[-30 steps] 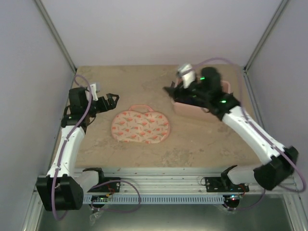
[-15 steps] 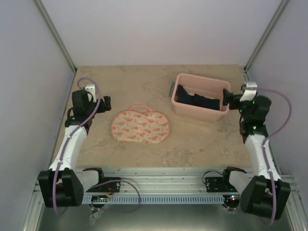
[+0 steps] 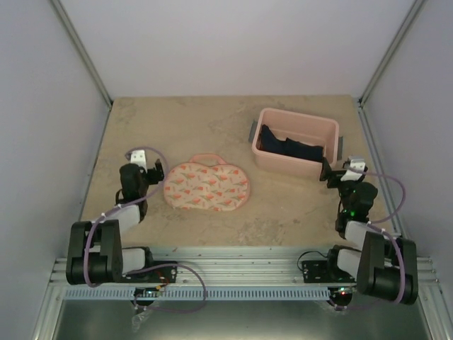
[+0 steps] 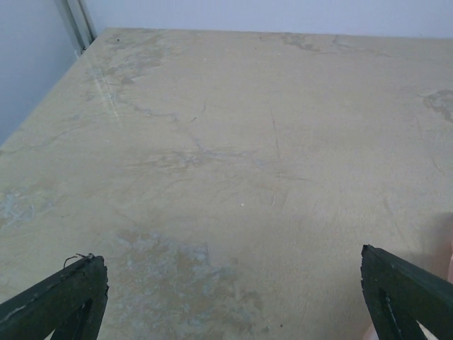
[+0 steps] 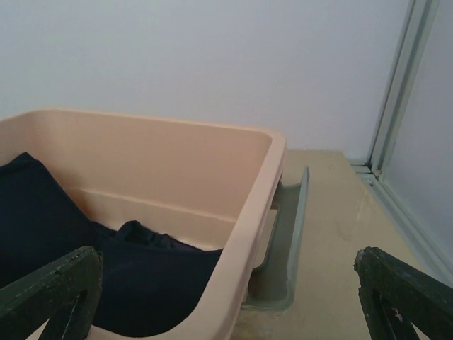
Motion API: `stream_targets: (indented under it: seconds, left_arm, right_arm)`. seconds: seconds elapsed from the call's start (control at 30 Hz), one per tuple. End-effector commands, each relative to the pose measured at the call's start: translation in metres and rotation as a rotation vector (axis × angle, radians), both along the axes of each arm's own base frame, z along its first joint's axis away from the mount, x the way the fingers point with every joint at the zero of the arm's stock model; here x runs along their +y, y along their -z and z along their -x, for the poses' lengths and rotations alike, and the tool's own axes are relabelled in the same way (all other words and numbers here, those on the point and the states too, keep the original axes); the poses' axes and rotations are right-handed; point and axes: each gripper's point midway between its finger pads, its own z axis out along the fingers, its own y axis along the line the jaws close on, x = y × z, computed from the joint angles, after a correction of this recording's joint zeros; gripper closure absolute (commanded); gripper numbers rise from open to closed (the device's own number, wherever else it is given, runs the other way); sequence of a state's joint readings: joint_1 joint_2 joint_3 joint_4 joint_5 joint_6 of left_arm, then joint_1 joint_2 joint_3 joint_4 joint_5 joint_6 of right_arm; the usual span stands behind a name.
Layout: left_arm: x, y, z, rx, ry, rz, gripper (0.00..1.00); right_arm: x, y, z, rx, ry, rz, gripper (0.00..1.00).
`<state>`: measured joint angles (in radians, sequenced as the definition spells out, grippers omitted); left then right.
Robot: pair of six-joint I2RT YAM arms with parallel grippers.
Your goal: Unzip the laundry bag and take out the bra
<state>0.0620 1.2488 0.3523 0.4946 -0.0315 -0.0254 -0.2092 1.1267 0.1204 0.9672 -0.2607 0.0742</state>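
The laundry bag [image 3: 207,185], a pale two-lobed pouch with orange print, lies flat left of the table's middle. A dark navy bra [image 3: 287,148] lies in the pink tub [image 3: 297,167] at the back right; it also shows in the right wrist view as navy cloth [image 5: 64,248]. My left gripper [image 3: 153,170] sits folded back just left of the bag, open and empty [image 4: 233,283] over bare tabletop. My right gripper [image 3: 328,174] stands open and empty [image 5: 226,273] close to the tub's near right corner, facing it.
The tub's grey side handle [image 5: 294,234] juts out toward the right wall frame [image 5: 396,106]. Metal frame posts stand at the back corners [image 3: 85,57]. Both arms are folded low near their bases at the front rail [image 3: 233,265].
The right arm has left the tub and folded back to its near right side. The left arm has pulled back toward its base. The bag has not moved.
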Motion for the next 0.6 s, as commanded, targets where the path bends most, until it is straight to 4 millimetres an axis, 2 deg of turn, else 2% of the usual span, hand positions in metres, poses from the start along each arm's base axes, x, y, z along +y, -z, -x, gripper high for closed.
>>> stream_targets:
  seconds: [0.0,0.17,0.3,0.43,0.53,0.57]
  left_arm:
    - [-0.003,-0.049,0.0,-0.327,0.027,-0.024,0.01]
    - [-0.013,-0.057,0.0,-0.397,0.074,0.027,0.01]
    - [-0.024,-0.055,0.005,-0.438,0.131,0.044,0.01]
    - [-0.013,-0.045,-0.002,-0.454,0.066,0.054,0.01]
    - [-0.014,-0.038,-0.011,-0.401,0.075,0.051,0.01]
    - [-0.011,-0.038,-0.013,-0.399,0.058,0.057,0.01]
  right_arm:
    - [-0.001,-0.025,0.002,-0.148,0.006,0.036,0.02]
    - [0.003,-0.013,-0.007,-0.135,-0.018,0.028,0.02]
    - [0.008,-0.01,-0.013,-0.148,-0.042,0.038,0.02]
    - [0.018,-0.005,-0.02,-0.118,-0.089,0.065,0.02]
    - [0.03,-0.001,-0.028,-0.099,-0.124,0.118,0.02]
    - [0.036,0.009,-0.029,-0.085,-0.144,0.141,0.02]
